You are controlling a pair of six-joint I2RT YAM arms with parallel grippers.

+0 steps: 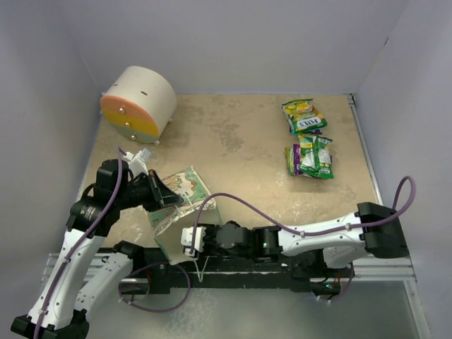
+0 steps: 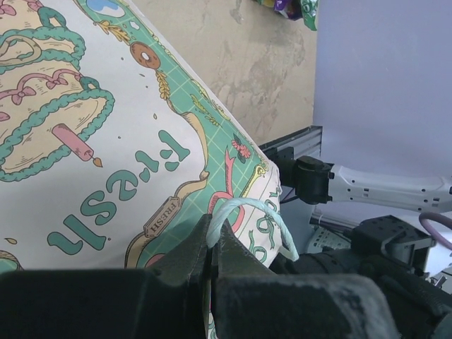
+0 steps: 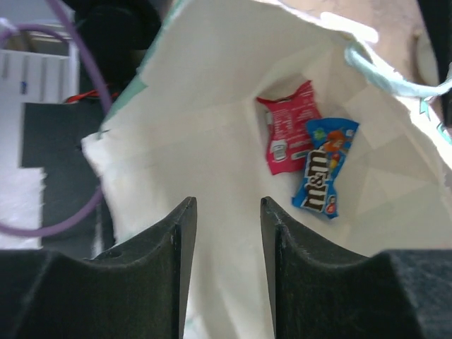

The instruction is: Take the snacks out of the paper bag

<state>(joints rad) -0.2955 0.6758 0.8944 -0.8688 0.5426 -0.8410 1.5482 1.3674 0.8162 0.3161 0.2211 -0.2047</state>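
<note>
Mottled beige table (image 1: 240,141), flat, walled on 3 sides, open room mid-table. Cream cylinder (image 1: 139,104) w/ orange face, far-left corner. Matte green-and-cream paper bag (image 1: 185,189) near front edge, pale creased inside, mouth toward right arm. Glossy snacks (image 1: 311,157) far right, well apart from it. Left gripper (image 2: 212,258) pinches bag rim by string handle (image 2: 247,202). Right gripper (image 3: 227,212) at mouth, jaws partly spread, nothing between, prob. not touching paper. Inside: red packet (image 3: 288,127) touching blue packet (image 3: 323,168).

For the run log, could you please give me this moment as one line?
left tool: shut on paper bag | right tool: open at mouth | inside: red packet, blue packet | on table: other snacks
</note>
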